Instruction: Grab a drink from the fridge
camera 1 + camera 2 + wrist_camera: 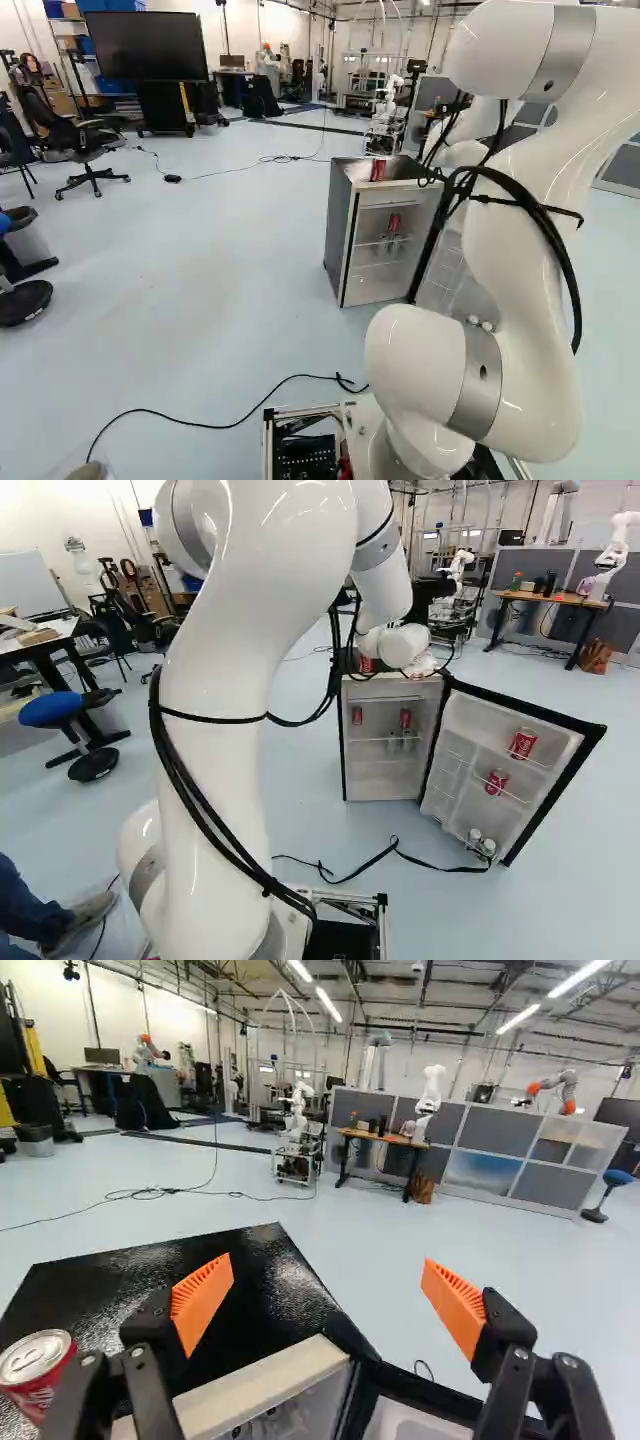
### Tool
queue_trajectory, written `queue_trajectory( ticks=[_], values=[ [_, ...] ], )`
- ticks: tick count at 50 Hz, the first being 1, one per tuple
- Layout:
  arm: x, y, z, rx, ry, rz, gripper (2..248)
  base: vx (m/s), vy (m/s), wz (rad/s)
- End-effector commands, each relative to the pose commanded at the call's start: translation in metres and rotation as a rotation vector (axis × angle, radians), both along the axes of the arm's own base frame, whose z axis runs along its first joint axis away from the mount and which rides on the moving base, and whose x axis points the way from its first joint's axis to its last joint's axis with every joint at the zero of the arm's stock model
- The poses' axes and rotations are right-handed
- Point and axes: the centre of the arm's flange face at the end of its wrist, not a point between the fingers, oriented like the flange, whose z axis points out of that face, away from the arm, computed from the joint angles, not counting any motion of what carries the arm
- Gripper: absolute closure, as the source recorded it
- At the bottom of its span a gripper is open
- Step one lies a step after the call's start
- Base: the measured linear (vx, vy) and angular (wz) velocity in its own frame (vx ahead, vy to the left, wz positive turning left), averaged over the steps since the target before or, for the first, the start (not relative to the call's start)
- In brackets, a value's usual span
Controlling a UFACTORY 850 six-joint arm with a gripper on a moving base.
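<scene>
Jaws of black two-finger gripper (328,1270) spread wide, pinching nothing. Round red drink can with silver lid (40,1365) on shiny black fridge top (150,1270), near one finger (203,1300). White fridge door (470,735) open, right of right base view, more red cans (523,744) on its shelves. Gripper swinging sideways could knock lone can off; dropping too soon could bump white front edge (250,1385).

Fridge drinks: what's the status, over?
Hand open, empty, over the fridge. Door wide open, red cans inside, none gripped. Can on top close beside one finger; might get bumped.
</scene>
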Motion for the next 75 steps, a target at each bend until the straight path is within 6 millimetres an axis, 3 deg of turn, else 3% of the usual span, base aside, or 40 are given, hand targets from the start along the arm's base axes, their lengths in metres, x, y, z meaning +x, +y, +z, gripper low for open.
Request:
queue_trajectory(
  ticks=[37, 75],
  values=[
    [-0.006, -0.066, 0.012, 0.153, 0.132, -0.168, 3, 0.0, 0.0, 0.0],
    [-0.041, -0.12, 0.021, 0.368, 0.358, -0.3, 3, 0.0, 0.0, 0.0]
  ],
)
